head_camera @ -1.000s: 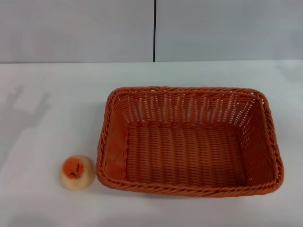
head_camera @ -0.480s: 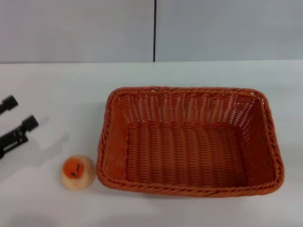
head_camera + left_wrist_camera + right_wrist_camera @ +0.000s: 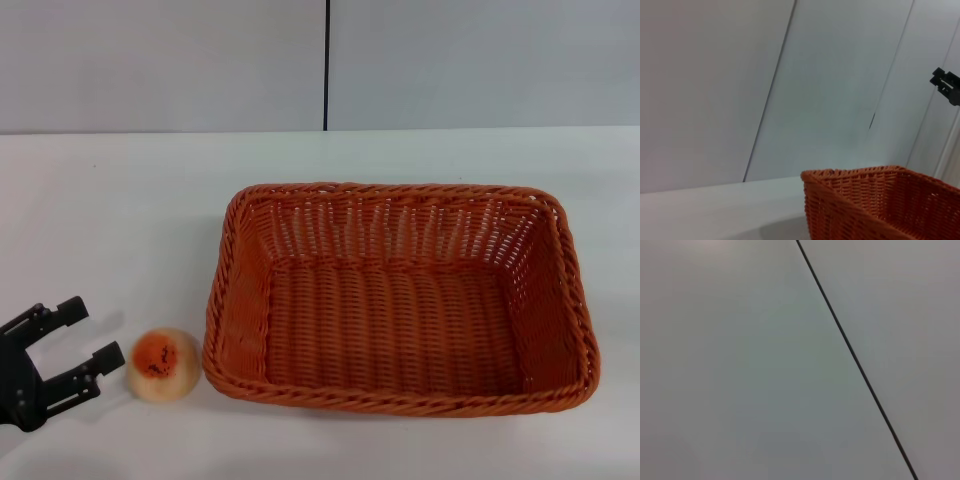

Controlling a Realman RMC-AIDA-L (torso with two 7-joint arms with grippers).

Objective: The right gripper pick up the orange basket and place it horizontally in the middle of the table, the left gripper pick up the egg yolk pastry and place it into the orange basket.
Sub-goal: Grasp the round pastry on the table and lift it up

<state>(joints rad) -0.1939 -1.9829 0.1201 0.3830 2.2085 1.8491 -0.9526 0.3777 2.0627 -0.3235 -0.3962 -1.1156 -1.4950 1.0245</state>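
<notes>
Left tool [image 3: 88, 333] open beside egg yolk pastry [image 3: 164, 365]; orange basket [image 3: 400, 297] adj.

Plain pale grey wall panels [image 3: 160, 65] are running behind the work surface, a thin dark vertical seam [image 3: 326, 65] splitting them. Right wrist view is showing only wall with that seam [image 3: 855, 357] crossing diagonally. Lighting is looking even, soft.

orange woven basket [image 3: 400, 300], cream pastry [image 3: 163, 365] orange-topped with dark specks, white table [image 3: 120, 220]
</notes>
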